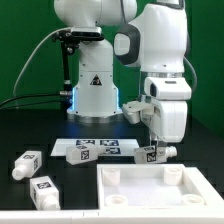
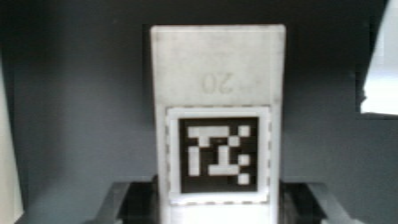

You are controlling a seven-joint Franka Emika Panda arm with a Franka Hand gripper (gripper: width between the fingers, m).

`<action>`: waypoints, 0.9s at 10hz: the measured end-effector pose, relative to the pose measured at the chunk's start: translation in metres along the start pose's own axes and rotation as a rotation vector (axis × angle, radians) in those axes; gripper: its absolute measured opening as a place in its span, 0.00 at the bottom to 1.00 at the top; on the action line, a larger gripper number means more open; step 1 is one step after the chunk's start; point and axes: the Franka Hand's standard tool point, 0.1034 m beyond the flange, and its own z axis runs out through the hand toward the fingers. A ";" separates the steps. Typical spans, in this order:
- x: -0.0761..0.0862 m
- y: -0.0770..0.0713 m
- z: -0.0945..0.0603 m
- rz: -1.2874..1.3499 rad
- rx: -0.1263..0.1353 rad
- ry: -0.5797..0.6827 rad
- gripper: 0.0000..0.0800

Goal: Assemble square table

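Observation:
The white square tabletop (image 1: 150, 192) lies ribbed side up at the front, on the exterior view's right. My gripper (image 1: 153, 147) hangs just beyond its far edge and is shut on a white tagged leg (image 1: 151, 156), held low near the table surface. In the wrist view the leg (image 2: 217, 90) stretches away from my gripper (image 2: 219, 203), its tagged end between the dark fingers (image 2: 132, 200). Two more tagged legs (image 1: 27, 163) (image 1: 44, 188) lie on the black table at the exterior view's left.
The marker board (image 1: 95, 148) lies flat behind the tabletop, right by the held leg. The large white robot base (image 1: 92, 85) with a triangle mark stands at the back, with a cable beside it. A green wall is behind.

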 end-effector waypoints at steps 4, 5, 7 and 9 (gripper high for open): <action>-0.003 -0.001 0.001 -0.268 -0.003 -0.014 0.36; 0.001 -0.005 -0.001 -0.477 -0.061 0.002 0.36; -0.007 -0.018 0.002 -0.739 -0.116 0.026 0.36; -0.009 -0.020 0.003 -0.836 -0.114 0.020 0.36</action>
